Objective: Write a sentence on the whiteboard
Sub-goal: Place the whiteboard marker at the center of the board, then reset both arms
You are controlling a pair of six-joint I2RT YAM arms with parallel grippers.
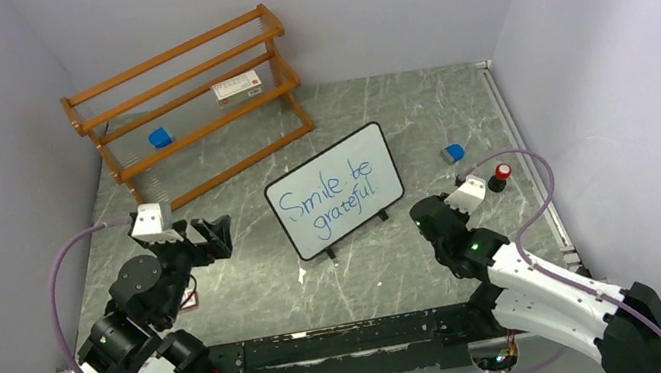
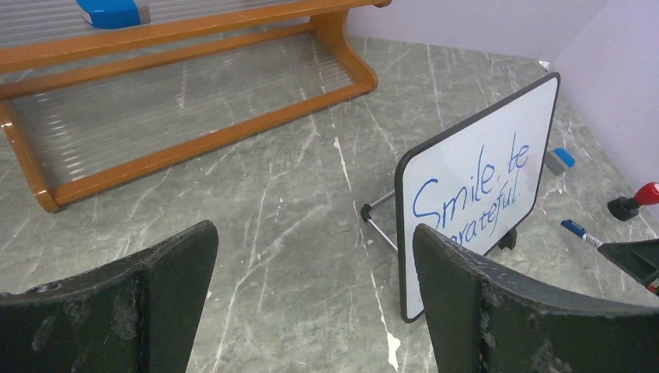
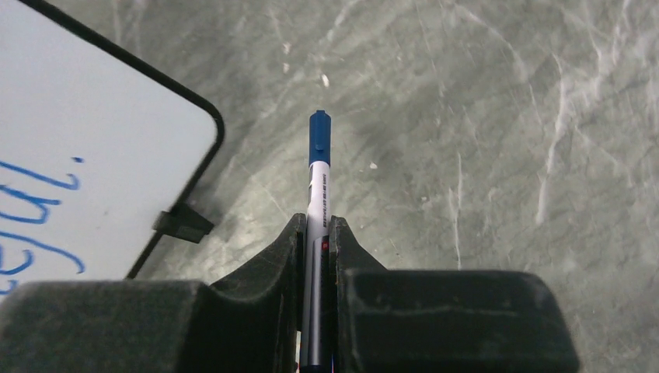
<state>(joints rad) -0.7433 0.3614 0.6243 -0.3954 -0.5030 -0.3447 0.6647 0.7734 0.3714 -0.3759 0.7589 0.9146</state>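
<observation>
On the whiteboard [image 1: 310, 241], the blue sentence [image 1: 337, 198] reads "Smile be grateful"; right gripper [image 3: 317, 225] pinches a marker [image 3: 319, 179], left gripper [image 2: 315, 229] spread.

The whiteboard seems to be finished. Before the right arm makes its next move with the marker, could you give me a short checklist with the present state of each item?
1. Sentence readable as "Smile be grateful": ok.
2. Whiteboard standing, not fallen: ok.
3. Right gripper shut on the marker: ok.
4. Marker apart from the whiteboard's corner: ok.
5. Marker capped: cannot tell; its blue end looks like a cap.
6. Left gripper open, holding nothing: ok.
</observation>
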